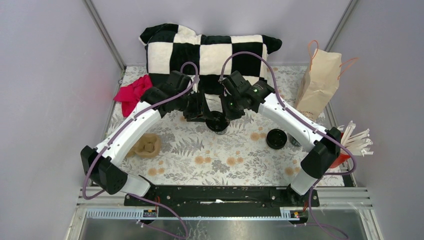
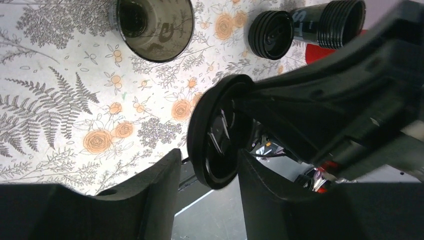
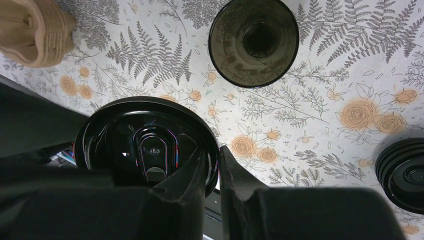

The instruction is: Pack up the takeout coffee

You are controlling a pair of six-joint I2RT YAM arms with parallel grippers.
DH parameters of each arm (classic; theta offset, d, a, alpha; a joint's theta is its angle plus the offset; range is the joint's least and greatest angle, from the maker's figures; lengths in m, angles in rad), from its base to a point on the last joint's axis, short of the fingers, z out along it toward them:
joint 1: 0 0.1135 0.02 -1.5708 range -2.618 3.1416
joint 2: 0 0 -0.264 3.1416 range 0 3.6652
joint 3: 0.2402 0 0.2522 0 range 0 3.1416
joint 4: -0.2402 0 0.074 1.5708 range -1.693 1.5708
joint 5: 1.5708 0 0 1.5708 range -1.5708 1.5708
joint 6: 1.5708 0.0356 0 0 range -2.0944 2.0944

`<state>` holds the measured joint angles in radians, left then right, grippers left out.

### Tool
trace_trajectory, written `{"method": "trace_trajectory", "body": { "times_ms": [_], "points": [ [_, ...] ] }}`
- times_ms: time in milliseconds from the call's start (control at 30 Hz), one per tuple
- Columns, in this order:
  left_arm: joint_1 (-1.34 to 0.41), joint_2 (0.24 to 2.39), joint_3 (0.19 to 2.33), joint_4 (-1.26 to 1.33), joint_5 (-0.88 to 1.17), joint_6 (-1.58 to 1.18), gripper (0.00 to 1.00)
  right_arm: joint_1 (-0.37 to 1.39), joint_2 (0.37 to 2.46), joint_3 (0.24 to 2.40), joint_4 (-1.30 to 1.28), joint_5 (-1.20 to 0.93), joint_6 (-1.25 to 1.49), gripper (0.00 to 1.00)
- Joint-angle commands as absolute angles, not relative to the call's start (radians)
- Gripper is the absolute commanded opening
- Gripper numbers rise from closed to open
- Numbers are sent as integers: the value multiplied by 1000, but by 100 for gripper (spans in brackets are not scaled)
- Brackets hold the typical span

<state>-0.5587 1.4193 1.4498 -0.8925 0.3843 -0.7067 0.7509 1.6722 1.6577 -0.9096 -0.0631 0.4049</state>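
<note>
One takeout coffee cup stands open-topped and lidless on the floral cloth, below both grippers; both wrist views show it as a see-through smoky grey cup. Above it hangs its round black sip lid, my right gripper shut on its rim. My left gripper straddles the same lid edge-on; one finger is against it, the other stands a little apart. A stack of black lids sits to the right.
The brown pulp carrier sits at the left. A brown paper bag stands at the back right, a red cup of white straws at the right edge. A checkered pillow and red cloth lie behind.
</note>
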Motion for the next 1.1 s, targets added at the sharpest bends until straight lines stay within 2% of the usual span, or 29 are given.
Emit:
{"method": "trace_trajectory", "body": {
  "times_ms": [0, 200, 367, 400, 500, 600, 667, 733, 833, 867, 933, 1000, 1067],
  "points": [
    [-567, 1449, 1466, -910, 335, -699, 45, 769, 1686, 1737, -961, -17, 403, 13],
    [-576, 1490, 1514, -950, 290, -681, 33, 794, 1707, 1776, -997, 26, 387, 13],
    [-578, 1487, 1525, -953, 287, -683, 17, 806, 1710, 1803, -1026, 34, 390, 17],
    [-577, 1483, 1525, -951, 291, -683, 14, 806, 1706, 1810, -1032, 29, 396, 21],
    [-573, 1471, 1523, -936, 341, -686, 6, 804, 1681, 1835, -1038, -18, 410, 40],
    [-533, 1462, 1520, -906, 467, -717, 4, 762, 1648, 1897, -1075, -104, 435, 63],
    [-472, 1433, 1490, -848, 592, -781, 4, 690, 1594, 1908, -1055, -206, 474, 74],
    [-399, 1383, 1421, -707, 742, -922, 4, 600, 1481, 1853, -949, -360, 519, 86],
    [-325, 1278, 1224, -206, 940, -1333, 6, 506, 1328, 1662, -648, -612, 643, 99],
    [-315, 1251, 1123, 107, 949, -1524, 7, 497, 1291, 1600, -528, -665, 704, 99],
    [-311, 1222, 1006, 541, 902, -1863, 11, 495, 1247, 1487, -226, -736, 877, 100],
    [-314, 1232, 969, 770, 846, -2056, 11, 495, 1235, 1399, 65, -752, 1070, 100],
    [-314, 1240, 992, 817, 822, -2113, 11, 499, 1257, 1383, 245, -748, 1143, 100]
  ]
}}
